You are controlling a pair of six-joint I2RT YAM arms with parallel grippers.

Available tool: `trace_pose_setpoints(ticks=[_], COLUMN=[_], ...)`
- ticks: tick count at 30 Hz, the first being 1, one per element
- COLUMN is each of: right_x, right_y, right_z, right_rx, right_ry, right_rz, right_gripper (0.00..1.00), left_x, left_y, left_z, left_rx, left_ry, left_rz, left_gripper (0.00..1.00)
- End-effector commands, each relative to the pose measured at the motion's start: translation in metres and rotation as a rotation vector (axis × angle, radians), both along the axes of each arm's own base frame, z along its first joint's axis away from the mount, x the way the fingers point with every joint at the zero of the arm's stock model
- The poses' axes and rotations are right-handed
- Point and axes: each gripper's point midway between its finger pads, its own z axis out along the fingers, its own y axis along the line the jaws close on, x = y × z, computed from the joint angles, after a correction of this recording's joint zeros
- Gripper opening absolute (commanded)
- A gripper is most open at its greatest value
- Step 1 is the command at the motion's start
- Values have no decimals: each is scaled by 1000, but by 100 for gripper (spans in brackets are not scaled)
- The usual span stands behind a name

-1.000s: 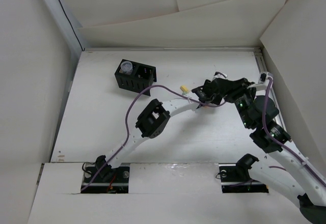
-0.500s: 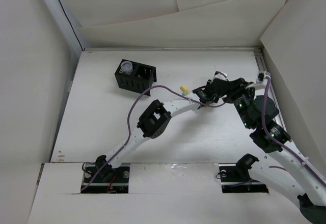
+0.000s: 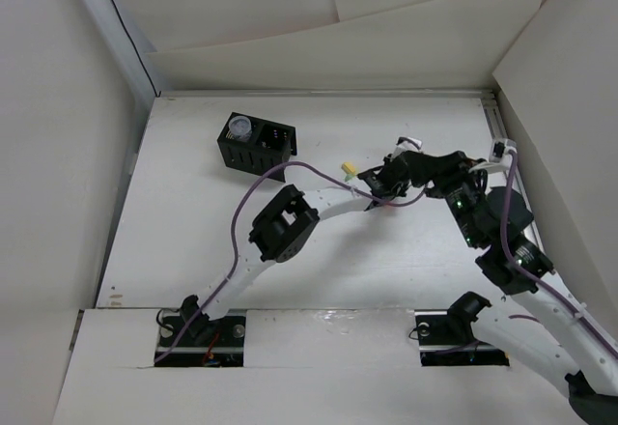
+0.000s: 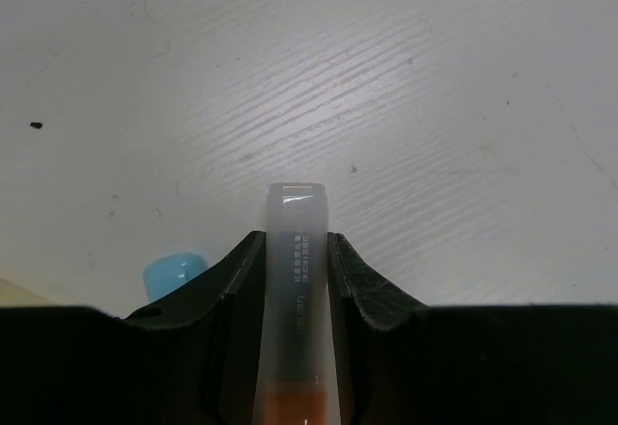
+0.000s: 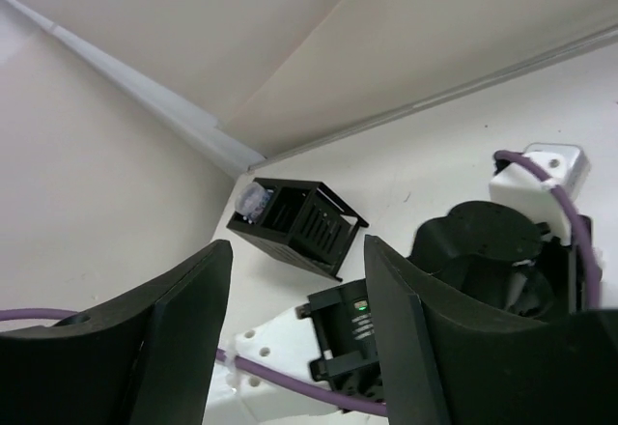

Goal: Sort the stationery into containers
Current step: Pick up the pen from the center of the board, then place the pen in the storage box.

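Item: orange stick (image 4: 297, 299), clear cap, lines of fine print along the barrel, too small to read.
Holder: left gripper (image 4: 296, 239), fingers pressed against both sides of the stick just above the white table (image 4: 386, 77).
Left wrist view only: blue stick (image 4: 174, 272) lying beside the left finger.
Overhead view only: yellow stick (image 3: 349, 167) near the two wrists.
Right gripper (image 5: 297, 251): spread wide, holding nothing.
Black organizer box (image 3: 253, 155) stands well apart at the far left, with the jar (image 3: 239, 128) in its left compartment, as the right wrist view also shows.
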Motion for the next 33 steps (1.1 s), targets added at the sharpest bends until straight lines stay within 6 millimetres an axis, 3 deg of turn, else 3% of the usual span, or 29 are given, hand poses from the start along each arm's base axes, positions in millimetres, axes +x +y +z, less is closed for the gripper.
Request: trace_pose_setpoints(ticks=[1,2,3,4,7,8,10,11,14,15,17,19,20,21,22,26,29,33], right_x=[-12,-14,-23,-27,-36,-35,-35,-31,-18,-16,-8,-3,0,0,2,6,8,7], right_y=[-26,-30,-39,-45,-57,-56,-56,-53,-44,-37,-28,-22,-17,-17,-13,-8,-7,-6], right_z=[28,23,33,36,39,37,37,33,24,21,18,12,11,11,7,6,5,5], right_rx=[89,92,134,151,201,201,201,190,157,143,113,95,86,85,76,66,66,56], right_ry=[-105,-105,-139,-156,-181,-181,-181,-168,-129,-119,-100,-80,-72,-72,-62,-52,-52,-55], right_rz=[-75,-89,-99,-112,-135,-135,-135,-135,-136,-113,-101,-89,-74,-74,-64,-55,-55,-47], right_gripper=[63,63,63,63,63,63,63,63,63,63,63,63,63,63,63,63,63,63], left_x=[3,-1,-3,0,6,13,16,17,36,49,59,79,83,88,97,109,116,118], left_y=[-3,-3,-3,4,18,31,46,57,97,124,156,209,229,246,278,342,368,383], left_z=[123,127,137,159,180,201,210,229,237,252,245,257,244,243,249,233,220,206], left_rx=[-231,-264,-291,-330,-400,-439,-466,-496,-490,-499,-472,-487,-468,-474,-475,-443,-402,-318], left_ry=[-121,-120,-123,-136,-131,-149,-157,-171,-206,-241,-247,-282,-268,-267,-287,-298,-299,-312], left_rz=[29,22,17,24,37,51,65,78,169,233,298,424,461,497,553,686,764,823], left_gripper=[18,18,18,18,18,18,18,18,18,18,18,18,18,18,18,18,18,18])
